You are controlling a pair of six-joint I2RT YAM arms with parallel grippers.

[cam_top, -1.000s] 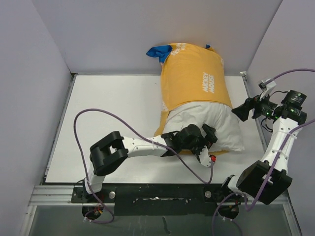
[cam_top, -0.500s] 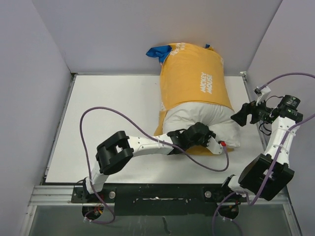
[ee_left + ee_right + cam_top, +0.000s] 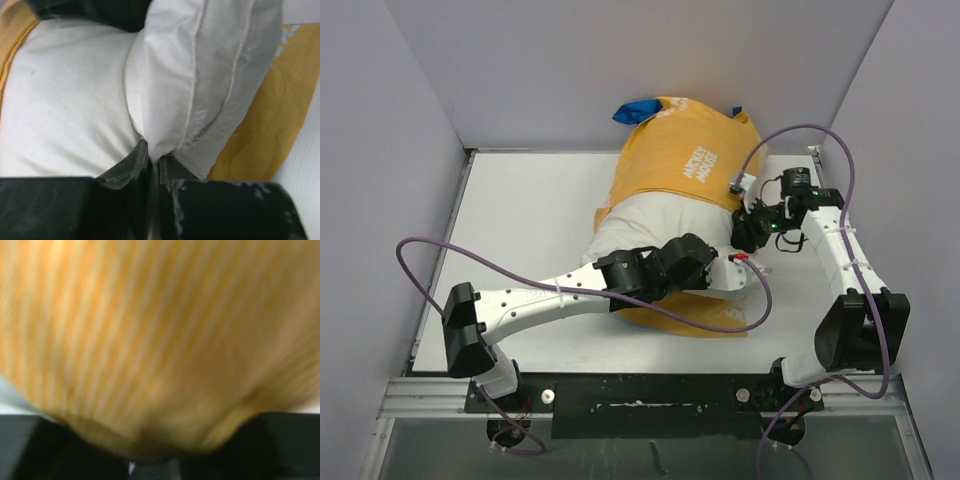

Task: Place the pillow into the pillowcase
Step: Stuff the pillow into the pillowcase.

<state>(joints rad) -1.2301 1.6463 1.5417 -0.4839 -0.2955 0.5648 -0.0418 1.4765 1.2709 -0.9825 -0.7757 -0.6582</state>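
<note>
**A:** What do the jaws of the left gripper (image 3: 154,162) do?

**B:** They are clenched on the pillow (image 3: 65,100). The left wrist view shows a fold of white fabric with a stitched seam pinched between them. The top view does not show this pinch, because there the arm covers it.

**A:** And the right gripper (image 3: 747,226)?

**B:** From above it is at the right edge of the pillowcase (image 3: 680,165). Its own camera gives only blurred yellow fabric that fills the picture, with dark fingers low in the corners. I cannot tell if these jaws are grasping the fabric or only touching it.

**A:** Where does the pillow lie?

**B:** On the table (image 3: 520,220), and only the top view shows the whole of it. Its far part is inside the pillowcase. Its near white end sticks out toward the arms, and a yellow flap lies under it. The yellow side with white lettering is up, and a blue corner shows at the far end, by the back wall. A purple cable (image 3: 420,245) loops over the table on the left.
</note>
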